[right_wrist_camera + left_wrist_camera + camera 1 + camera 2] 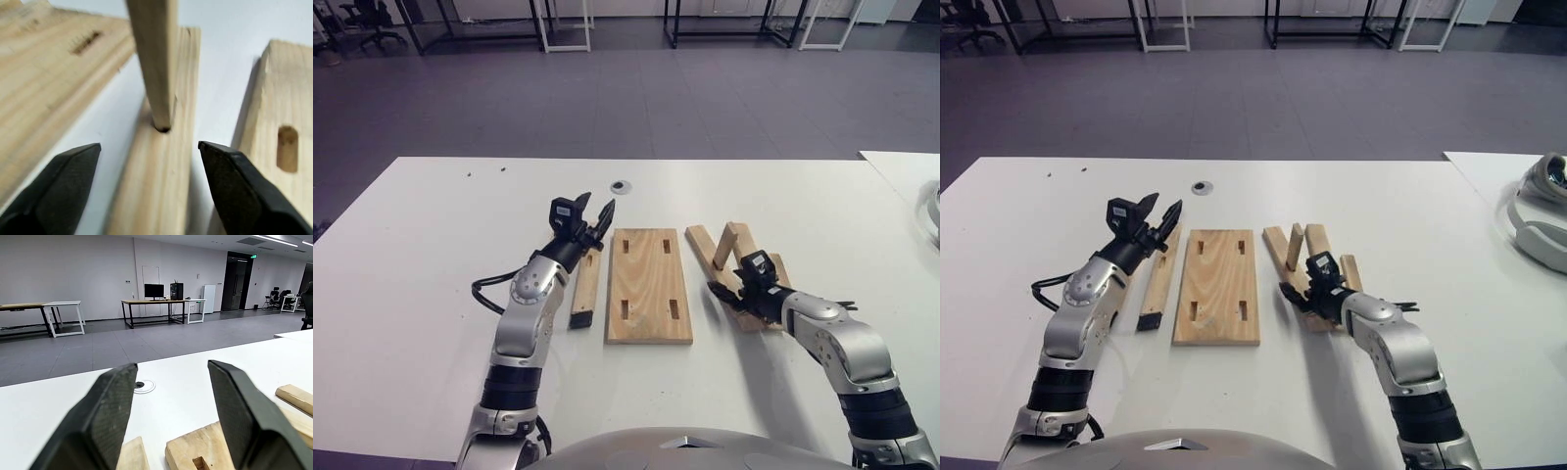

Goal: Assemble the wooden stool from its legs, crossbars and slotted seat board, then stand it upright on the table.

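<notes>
Left gripper [594, 217] is partly open and empty, with a leg's [586, 284] end just below its jaws. Right gripper [149, 149] is wide open, gripping nothing, with a pegged leg [161, 186] between its jaws.

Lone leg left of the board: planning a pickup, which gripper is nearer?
Left. The left gripper hovers over the leg; the right gripper is beyond the board, by other pieces.

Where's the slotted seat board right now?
In the head views the seat board lies flat on the table, between the single leg by the left end effector and the cluster of legs and crossbars at the right end effector.
</notes>
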